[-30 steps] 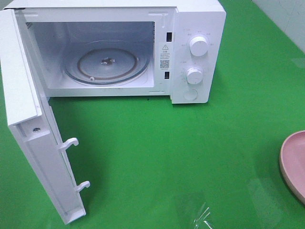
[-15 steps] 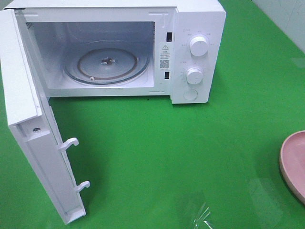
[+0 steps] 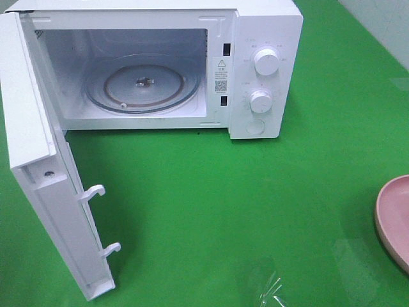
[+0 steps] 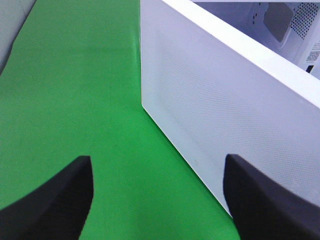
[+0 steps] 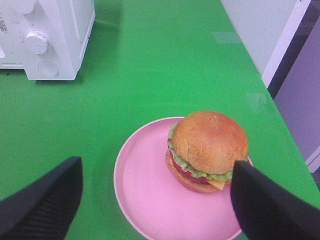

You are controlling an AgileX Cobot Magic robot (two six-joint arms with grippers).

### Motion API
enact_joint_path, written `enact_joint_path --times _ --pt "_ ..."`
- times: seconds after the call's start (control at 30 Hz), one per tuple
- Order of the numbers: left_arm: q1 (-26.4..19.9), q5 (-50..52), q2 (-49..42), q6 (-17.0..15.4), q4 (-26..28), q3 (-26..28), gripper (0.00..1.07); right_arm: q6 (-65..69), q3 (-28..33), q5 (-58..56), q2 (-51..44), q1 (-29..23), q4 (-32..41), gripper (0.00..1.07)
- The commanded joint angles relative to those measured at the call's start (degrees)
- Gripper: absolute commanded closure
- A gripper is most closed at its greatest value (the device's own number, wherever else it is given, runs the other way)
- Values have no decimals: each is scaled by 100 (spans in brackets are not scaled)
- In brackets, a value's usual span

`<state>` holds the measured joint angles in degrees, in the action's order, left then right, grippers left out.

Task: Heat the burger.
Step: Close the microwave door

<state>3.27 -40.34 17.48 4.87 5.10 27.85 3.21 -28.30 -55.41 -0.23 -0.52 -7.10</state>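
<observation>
Burger [image 5: 207, 149] on pink plate [image 5: 145, 200], microwave door [image 3: 45, 192] open

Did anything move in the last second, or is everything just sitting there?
Only my left gripper moved. The microwave stands with its door swung open exactly as before, the glass turntable is bare, and the edge of the pink plate sits at the same spot on the green table.
</observation>
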Motion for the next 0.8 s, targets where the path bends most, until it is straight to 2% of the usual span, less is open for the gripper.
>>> enact_joint_path --times 0.03,0.07,0.1,0.13,0.2,0.23,0.27,0.3,0.33,0.37,0.4,0.43,0.53,0.6,0.7,0.73,0.8 --pt "-6 665 120 63 63 -355 41 -11 23 46 -155 29 17 32" --pt "-6 665 120 63 63 -355 41 -11 23 46 -155 29 17 32" --pt "-6 922 252 63 63 -510 48 -17 23 46 -155 29 17 32" --pt "-6 922 252 63 63 -510 48 -17 23 46 -155 29 17 32" --pt "-6 1261 476 57 69 -630 62 -17 23 46 -155 29 17 32" --pt "-6 1261 476 57 69 -630 62 -17 23 46 -155 29 17 32" --pt "-6 1553 653 57 69 -688 73 -17 23 46 -155 29 17 32" --pt "-6 1553 653 57 69 -688 73 -17 23 46 -155 29 17 32" --pt "-6 1822 842 57 69 -722 85 -17 23 46 -155 29 17 32" --pt "-6 1822 842 57 69 -722 85 -17 23 46 -155 29 17 32" --pt "-6 2160 1020 57 69 -773 98 -17 23 46 -155 29 17 32" --pt "-6 2550 1209 57 69 -854 107 -17 23 46 -155 29 17 32" --pt "-6 2762 1295 63 63 -905 107 -17 23 46 -155 29 17 32" --pt "-6 3673 1593 63 63 -1157 107 -17 23 46 -155 29 17 32" --pt "-6 3879 1667 63 63 -1226 107 -17 23 46 -155 29 17 32" --pt "-6 4349 1805 11 63 -1329 107 -17 23 46 -155 29 17 32" --pt "-6 4658 1971 -86 63 -1381 107 -17 23 46 -155 29 17 32"
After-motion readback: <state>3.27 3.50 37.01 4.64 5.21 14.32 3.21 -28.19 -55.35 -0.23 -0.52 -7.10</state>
